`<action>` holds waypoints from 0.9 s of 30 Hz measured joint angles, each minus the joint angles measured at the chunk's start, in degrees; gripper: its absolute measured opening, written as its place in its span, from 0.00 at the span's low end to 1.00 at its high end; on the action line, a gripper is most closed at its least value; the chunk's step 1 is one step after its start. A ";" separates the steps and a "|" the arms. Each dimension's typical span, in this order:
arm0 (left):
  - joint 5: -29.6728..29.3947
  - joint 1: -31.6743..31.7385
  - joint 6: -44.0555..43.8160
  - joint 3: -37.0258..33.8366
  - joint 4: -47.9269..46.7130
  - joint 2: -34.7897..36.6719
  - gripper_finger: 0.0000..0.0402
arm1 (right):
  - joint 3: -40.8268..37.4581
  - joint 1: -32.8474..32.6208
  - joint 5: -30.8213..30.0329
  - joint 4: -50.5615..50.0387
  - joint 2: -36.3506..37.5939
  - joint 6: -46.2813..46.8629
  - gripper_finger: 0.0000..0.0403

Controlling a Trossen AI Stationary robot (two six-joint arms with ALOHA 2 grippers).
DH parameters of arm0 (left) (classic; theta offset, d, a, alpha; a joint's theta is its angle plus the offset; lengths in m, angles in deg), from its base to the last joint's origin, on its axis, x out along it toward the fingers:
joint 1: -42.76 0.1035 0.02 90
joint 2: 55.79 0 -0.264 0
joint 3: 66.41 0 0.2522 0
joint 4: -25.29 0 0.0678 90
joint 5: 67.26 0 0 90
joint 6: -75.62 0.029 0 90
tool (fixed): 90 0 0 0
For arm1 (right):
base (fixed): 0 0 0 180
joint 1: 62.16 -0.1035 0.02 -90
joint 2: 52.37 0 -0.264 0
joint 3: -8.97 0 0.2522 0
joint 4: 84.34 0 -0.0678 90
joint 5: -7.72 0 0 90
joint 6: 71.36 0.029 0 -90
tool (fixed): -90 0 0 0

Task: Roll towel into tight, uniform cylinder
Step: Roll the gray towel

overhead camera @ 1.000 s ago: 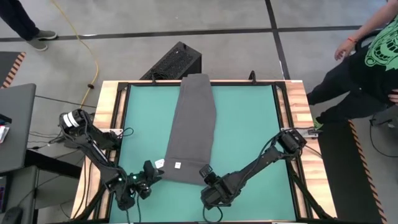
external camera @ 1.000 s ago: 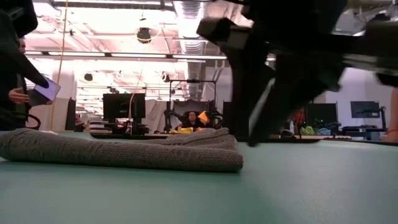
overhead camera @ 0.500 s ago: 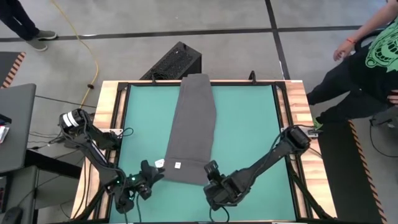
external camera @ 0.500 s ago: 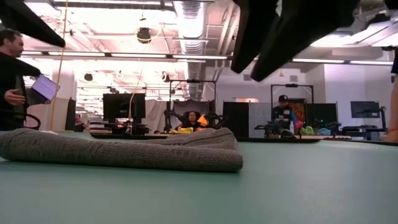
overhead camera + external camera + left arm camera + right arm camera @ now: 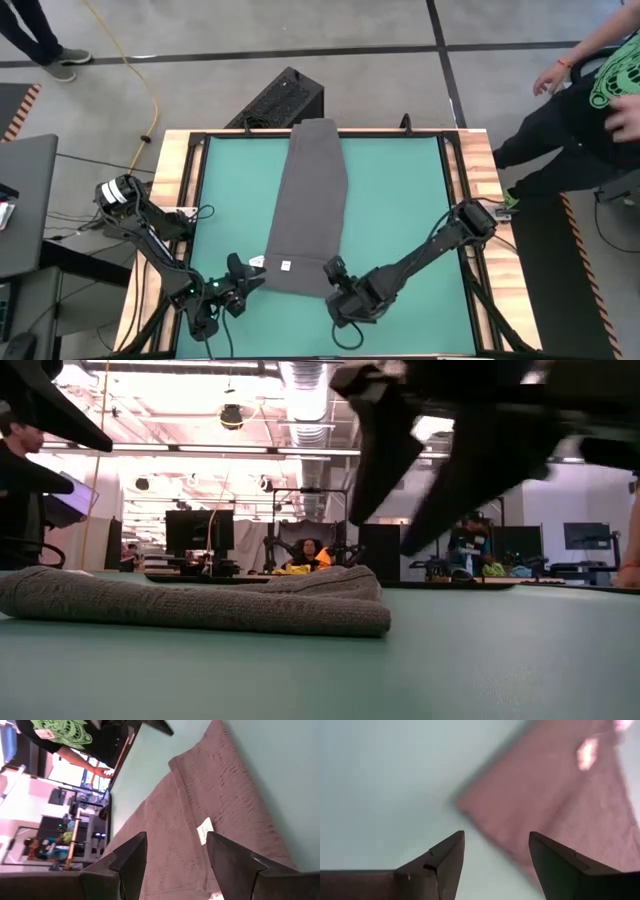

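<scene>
The dark grey towel (image 5: 308,205) lies flat as a long folded strip on the teal mat (image 5: 400,200), running from the far edge to near the front edge. A small white tag (image 5: 285,265) sits by its near end. In the low view the near end (image 5: 200,605) rests as a low ridge. My left gripper (image 5: 241,270) is open just left of the near left corner, and the tag shows ahead of it (image 5: 205,830). My right gripper (image 5: 333,270) is open above the mat beside the near right corner (image 5: 470,810), touching nothing. It hangs over the mat in the low view (image 5: 390,535).
A black box (image 5: 285,100) stands on the floor beyond the far edge. A person (image 5: 600,100) stands past the table's right edge, and another person's legs (image 5: 35,40) are at the far left. Bare mat lies on both sides of the towel. Wooden rims (image 5: 172,200) border the mat.
My right gripper has risen off the mat, swung a little toward the table's right edge, then come back toward the towel's near right corner and partly down, staying open. The towel has not moved.
</scene>
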 joint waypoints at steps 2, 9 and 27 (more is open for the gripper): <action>0.01 0.00 -0.76 0.00 -0.01 0.00 0.49 | -1.70 -0.92 -0.83 1.17 -0.74 -2.34 0.62; -0.17 0.00 -2.74 0.00 0.17 0.00 0.49 | -5.51 -3.26 -7.82 12.66 -0.67 -9.91 0.62; -0.59 0.29 -2.58 0.00 -0.02 0.00 0.49 | -5.50 -2.61 -3.66 12.84 -0.86 -5.88 0.62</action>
